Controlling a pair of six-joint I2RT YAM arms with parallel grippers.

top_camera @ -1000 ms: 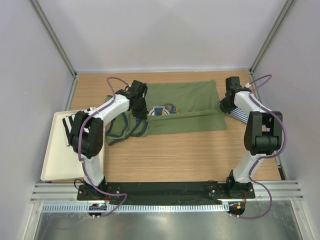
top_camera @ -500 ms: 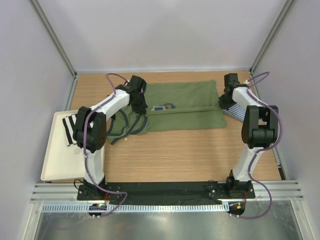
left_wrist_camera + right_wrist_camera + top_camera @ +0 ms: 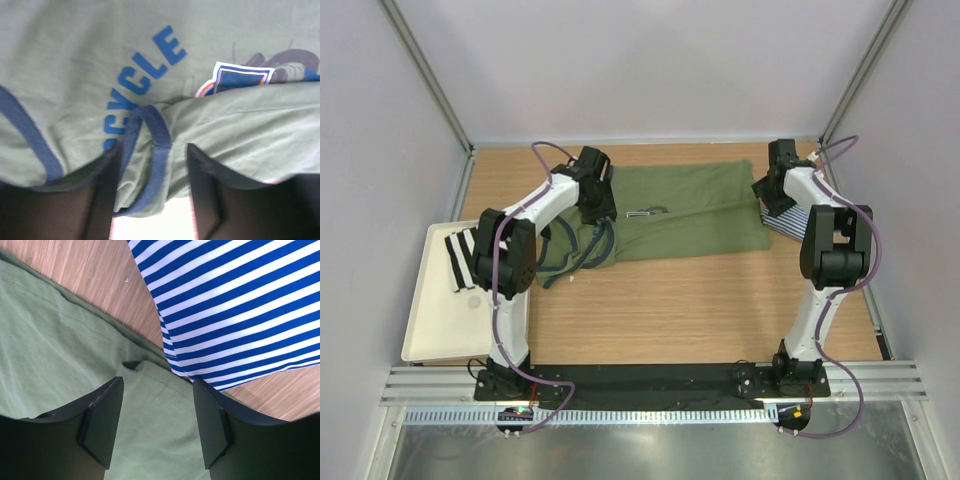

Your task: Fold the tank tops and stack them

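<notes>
Nearest me, a white tray [image 3: 425,335] sits at the left front corner of the wooden table [image 3: 670,310]. On its far end lies a folded cloth with broad dark and white stripes [image 3: 458,262], partly hidden by the left arm's elbow.

Farther back, the olive green tank top [image 3: 700,215] lies spread across the table. Its navy-trimmed straps [image 3: 565,255] are bunched at the left end. A long flap is turned over along its length and covers most of the chest print [image 3: 648,212].

The left gripper [image 3: 595,200] is down on the strap end. In its wrist view, the left gripper [image 3: 152,150] has its fingers open over a wad of the olive green tank top [image 3: 75,60] with navy binding [image 3: 157,135]. That wad lies beside blue lettering [image 3: 142,75] that ends in "CYCLE".

At the far right, the right gripper [image 3: 767,190] sits on the other end of the top. In its wrist view, the right gripper [image 3: 157,385] has its fingers either side of a fold of the olive green tank top [image 3: 55,355] at the hem. They are not pinching it.

The navy-and-white striped tank top [image 3: 790,222] lies just beyond that edge, under the right arm. Up close, the striped tank top [image 3: 240,305] meets the green hem.
</notes>
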